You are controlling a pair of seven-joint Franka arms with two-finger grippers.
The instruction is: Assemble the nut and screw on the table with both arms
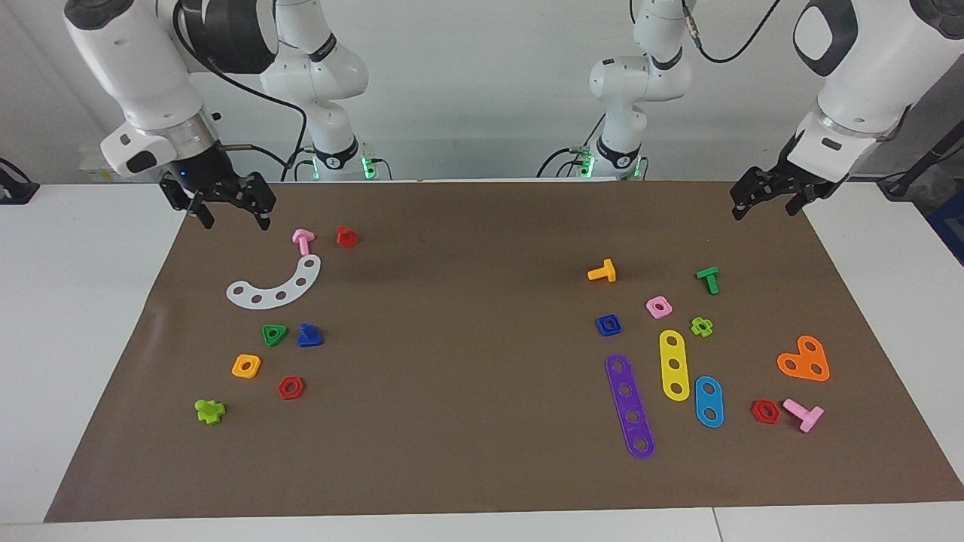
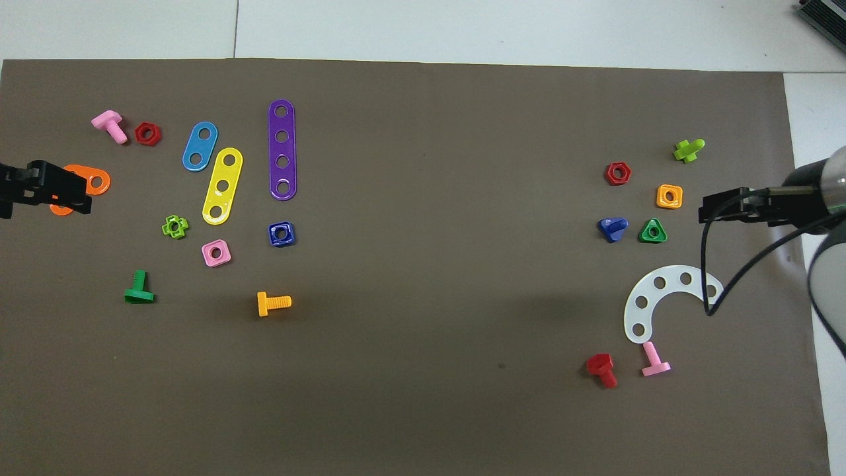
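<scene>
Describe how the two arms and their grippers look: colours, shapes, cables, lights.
Both arms are white, rounded, jointed tubes with dark-grey joint caps. The right arm has a silver wrist ring, a small blue light and a loose black cable. The left arm carries a black cable near its upper links. The right gripper and left gripper are black with two fingers. Green lights glow at both bases.

purple strip, white arc, orange heart plate

Right gripper open, up over mat edge near pink bolt. Left gripper open, waiting. Blue nut, blue screw well apart.
</scene>
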